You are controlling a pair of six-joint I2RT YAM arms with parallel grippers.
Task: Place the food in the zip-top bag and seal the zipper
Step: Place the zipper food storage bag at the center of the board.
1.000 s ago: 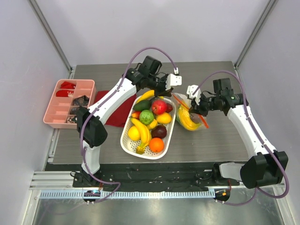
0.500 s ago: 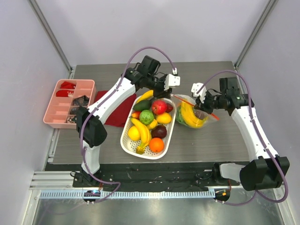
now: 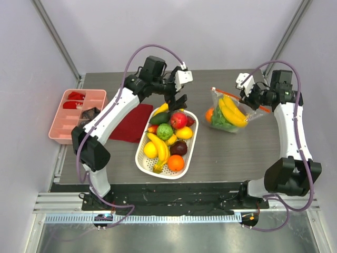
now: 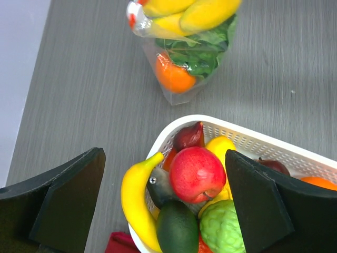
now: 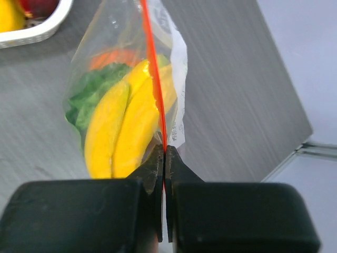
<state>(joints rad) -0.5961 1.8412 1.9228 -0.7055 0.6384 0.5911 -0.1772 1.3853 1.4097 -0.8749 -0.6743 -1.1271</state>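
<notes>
The clear zip-top bag [image 3: 227, 112] hangs above the table right of the basket, with yellow bananas [image 5: 124, 132], green leaves and an orange inside. My right gripper [image 5: 165, 154] is shut on the red-orange zipper [image 5: 152, 68] at the bag's right end, also seen from above [image 3: 253, 96]. The strip runs straight away from the pinched fingertips. My left gripper [image 4: 166, 205] hangs open over the far end of the basket, above a red apple [image 4: 197, 174] and a banana [image 4: 138, 200], holding nothing. More food fills the basket [image 3: 142, 158].
A dark red cloth [image 3: 131, 124] lies left of the white basket. A pink compartment tray [image 3: 76, 116] sits at the table's left edge. The bag hangs near the table's right rear corner.
My left gripper opened, let go of the bag and drew back to the left. My right gripper pulled the bag right and toward the rear above the table.
</notes>
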